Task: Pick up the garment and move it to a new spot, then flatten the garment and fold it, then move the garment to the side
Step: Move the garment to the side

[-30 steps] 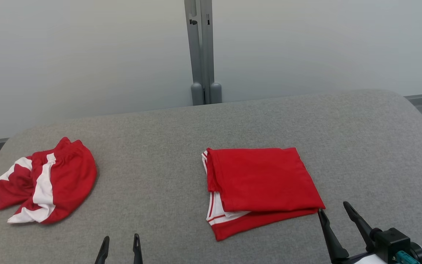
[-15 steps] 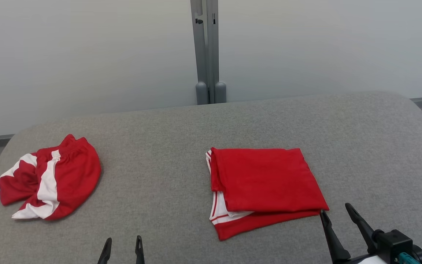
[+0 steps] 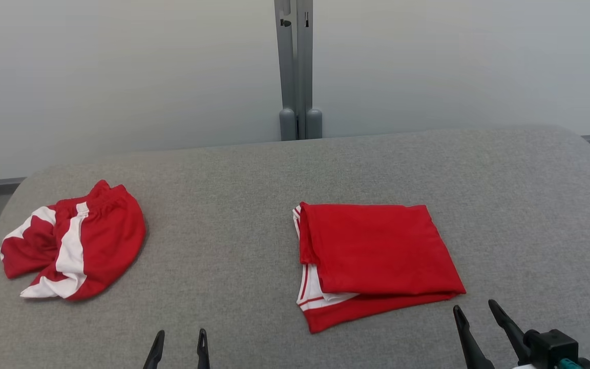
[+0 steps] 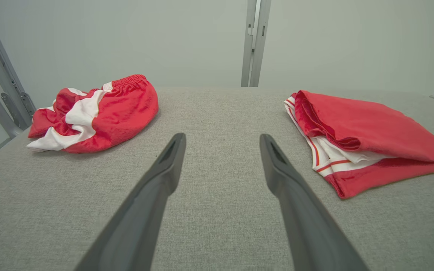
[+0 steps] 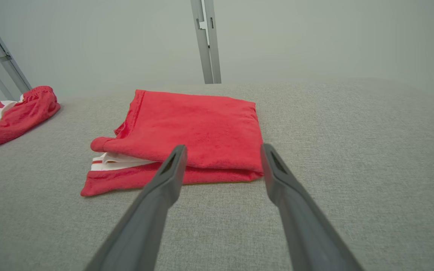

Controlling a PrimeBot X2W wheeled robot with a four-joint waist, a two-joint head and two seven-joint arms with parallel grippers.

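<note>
On the tabletop (image 3: 233, 205), a folded garment (image 3: 377, 251) lies just beyond the right pincer (image 3: 474, 306), spread empty like the left pincer (image 3: 181, 332), a crumpled garment (image 3: 75, 241) well apart.

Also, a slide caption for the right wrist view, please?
Open right gripper faces folded red garment on grey table.

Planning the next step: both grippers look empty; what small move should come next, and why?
Probably ease the right gripper forward to pinch the near edge of the folded garment: it lies folded but not yet set aside, and that open gripper sits just short of it.
</note>
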